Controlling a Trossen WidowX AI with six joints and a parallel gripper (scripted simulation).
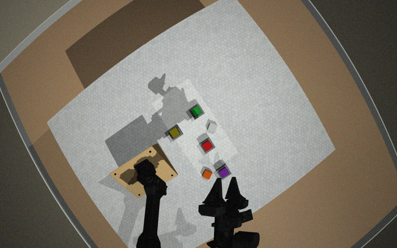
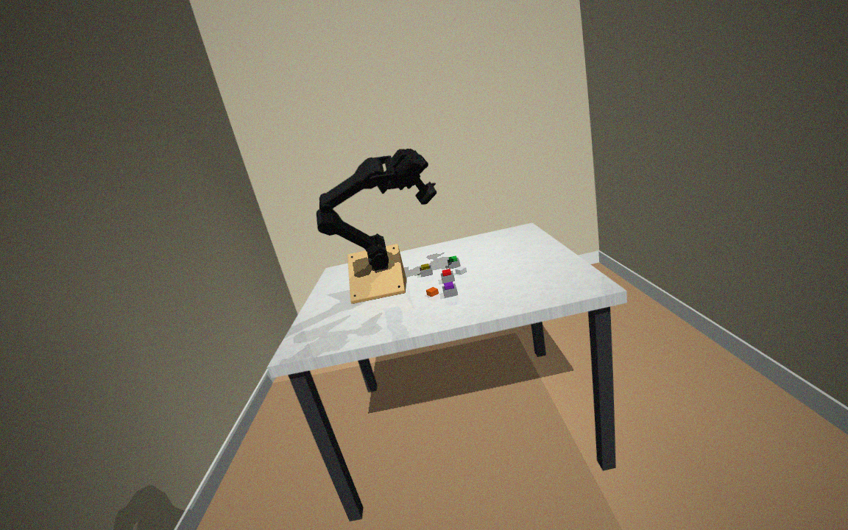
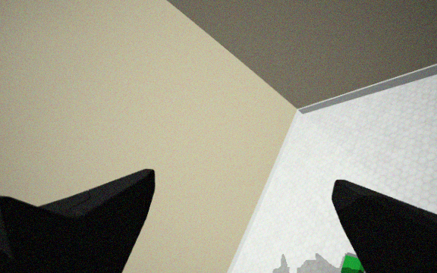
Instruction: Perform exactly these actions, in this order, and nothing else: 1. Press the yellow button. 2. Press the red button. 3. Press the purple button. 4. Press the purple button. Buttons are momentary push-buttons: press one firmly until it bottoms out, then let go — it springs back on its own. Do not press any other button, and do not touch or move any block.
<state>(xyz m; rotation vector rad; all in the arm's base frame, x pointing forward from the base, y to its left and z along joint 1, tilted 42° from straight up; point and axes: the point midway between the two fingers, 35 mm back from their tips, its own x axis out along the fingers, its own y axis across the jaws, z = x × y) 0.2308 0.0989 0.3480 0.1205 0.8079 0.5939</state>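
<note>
The pincer (image 1: 226,177) (image 2: 430,191) (image 3: 244,184) is hanging high above the surface (image 1: 271,92) (image 2: 512,263) (image 3: 393,144), its fingers standing wide apart and gripping nothing. In the top view, the purple button (image 1: 223,172) (image 2: 449,285) is showing just beyond the pincer's tips, and the red button (image 1: 207,145) (image 2: 447,271) is sitting farther out. The yellow button (image 1: 174,132) (image 2: 425,266) and green button (image 1: 196,111) (image 2: 453,258) (image 3: 352,262) are lying farther still from the pincer, both catching shadow. Below the pincer's level, the orange block (image 1: 207,174) (image 2: 431,291) is resting beside the purple button, while the white block (image 1: 212,126) (image 2: 461,271) is resting between red and green.
</note>
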